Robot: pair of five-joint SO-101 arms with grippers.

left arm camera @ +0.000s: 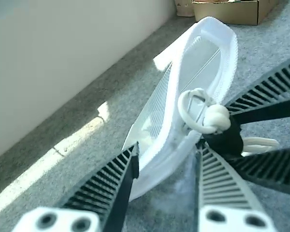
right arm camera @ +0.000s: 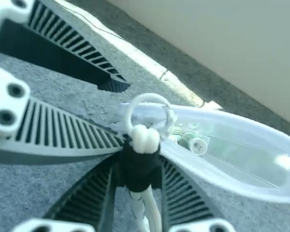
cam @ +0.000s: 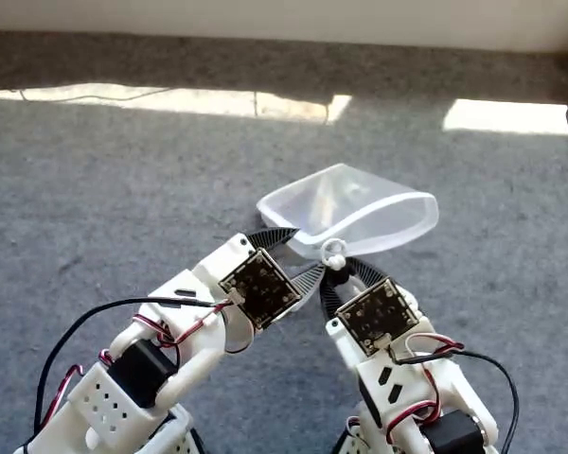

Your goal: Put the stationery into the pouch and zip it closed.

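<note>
I am holding the pull cord [right arm camera: 145, 137] with my right end effector [cam: 346, 270], its jaws clamped together on the black tab just below the white knot. My left end effector [cam: 298, 255] is sitting with its jaws apart, straddling the near end of the pouch [cam: 360, 213]. The pouch is upright, about midway across and just beyond both arms, its mouth gaping along the zip. Inside, a piece of stationery [right arm camera: 193, 143] is lying close to the slider; it is looking like the capped end of a pen, though through the plastic I cannot be sure.

I am judging the loading done and the zipping as the step in hand. To do it well, I am planning to close the left jaws on the pouch's near end first, so the fabric is anchored. Then I am drawing the cord straight along the line of teeth, low and steady, away from that anchor, watching that the item inside is not nosing into the track and that the thin wall is not bunching ahead of the slider.
</note>
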